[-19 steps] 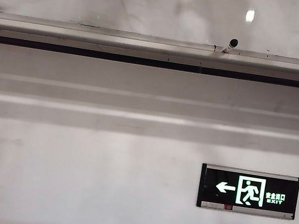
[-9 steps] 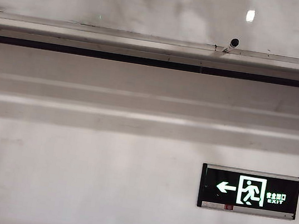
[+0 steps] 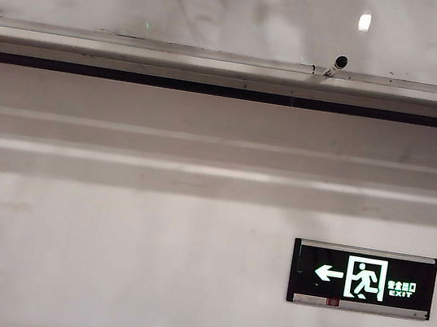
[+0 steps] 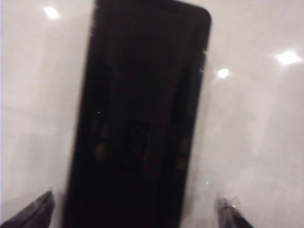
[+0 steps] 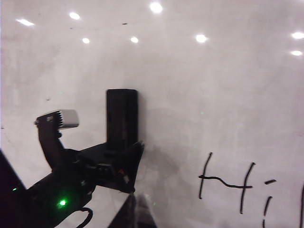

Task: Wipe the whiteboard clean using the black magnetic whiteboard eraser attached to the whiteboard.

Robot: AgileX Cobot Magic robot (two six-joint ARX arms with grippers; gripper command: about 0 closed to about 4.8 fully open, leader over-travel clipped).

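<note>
A: While the small straight-edged black magnetic whiteboard eraser (image 4: 137,118) is stuck flat on the large glossy white whiteboard (image 4: 256,142), nothing's been wiped. Black handwritten marker strokes (image 5: 232,185) look intact in the right wrist view.

B: Where's the left gripper (image 4: 135,213)?

A: Right at the eraser. Jaws spread wide, one fingertip (image 4: 33,211) on each side of the block, apart from it. Not clamped, nothing held. From the right wrist view you see it nose-on to the eraser's near end (image 5: 122,118).

B: Right gripper (image 5: 135,209)?

A: Pinched closed, empty. Hangs off the board, between the eraser and the writing as its own camera sees it.

B: Exterior cam?

A: No help. Shows neither arm, only a strip of board, the silver metal tray rail (image 3: 136,57), a thin white marker with black cap (image 3: 336,66) on it, and a lit black-and-green exit sign (image 3: 362,280) on the matte wall below.

B: So progress?

A: Early, I'd say. Approach looks done; grasp, pull-off and all wiping are left. Frame is blurred, so finger alignment is hard to judge. Writing sits well apart from the eraser, so expect a carry across.
</note>
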